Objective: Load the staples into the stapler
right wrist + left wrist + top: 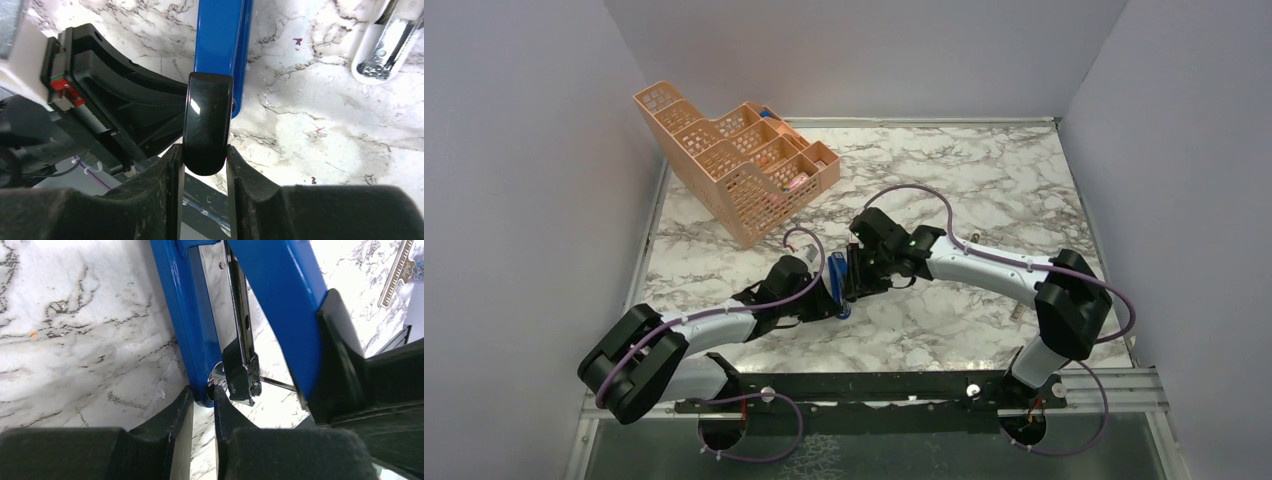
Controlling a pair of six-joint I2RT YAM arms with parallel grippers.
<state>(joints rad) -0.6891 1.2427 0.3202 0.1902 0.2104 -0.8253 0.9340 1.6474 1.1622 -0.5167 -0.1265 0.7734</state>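
As it gapes, blue stapler point(185, 315), silver channel point(215, 300)

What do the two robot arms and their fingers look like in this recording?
Both the left arm and right arm have glossy white rounded links between bulky black joint housings, with thin purple cables looping along them. The fingers are matt black and taper towards their tips.

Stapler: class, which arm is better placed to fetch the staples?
Right, probably. The left tool is clamped on the stapler at its blue base, steadying it; the right tool, at its black tip, only holds the top up.
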